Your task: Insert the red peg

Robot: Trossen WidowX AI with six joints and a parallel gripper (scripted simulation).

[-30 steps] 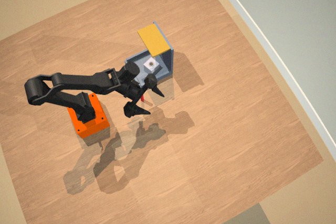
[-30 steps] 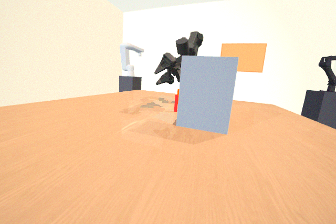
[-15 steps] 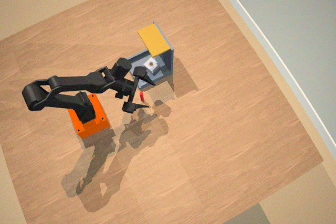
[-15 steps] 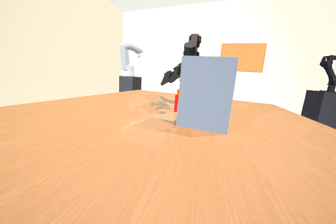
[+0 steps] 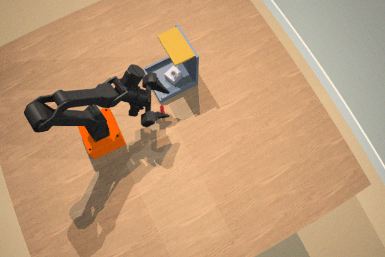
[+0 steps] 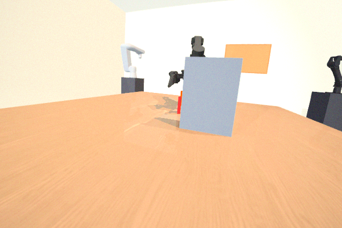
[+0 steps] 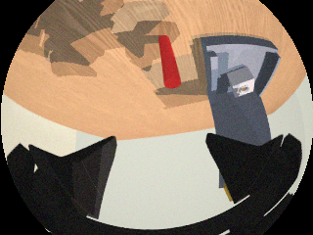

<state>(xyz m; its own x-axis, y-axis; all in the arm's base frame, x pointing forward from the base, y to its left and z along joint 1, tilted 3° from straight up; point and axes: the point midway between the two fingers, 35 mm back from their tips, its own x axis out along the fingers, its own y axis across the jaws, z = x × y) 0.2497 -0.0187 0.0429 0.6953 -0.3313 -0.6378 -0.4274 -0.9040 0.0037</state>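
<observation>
The red peg [image 5: 162,109] [image 6: 178,105] [image 7: 169,64] stands upright on the table just outside the box [image 5: 179,91] [image 6: 211,95] [image 7: 240,40]. My gripper [image 5: 168,104] [image 7: 163,140] is open and empty, above the table. In the top view its fingers appear to either side of the peg's right, one over the box's near corner. In the wrist view the peg is beyond the fingertips. The white block [image 5: 169,76] [image 7: 240,75] with its hole is on the box floor. The yellow roof [image 5: 176,46] juts from the tall back wall. In the exterior view one finger is hidden.
The box's low side walls and tall back wall stand right beside the peg. The orange arm base [image 5: 115,123] is left of the peg in the top view. Other robot arms [image 6: 125,57] [image 6: 335,68] stand on dark pedestals in the background.
</observation>
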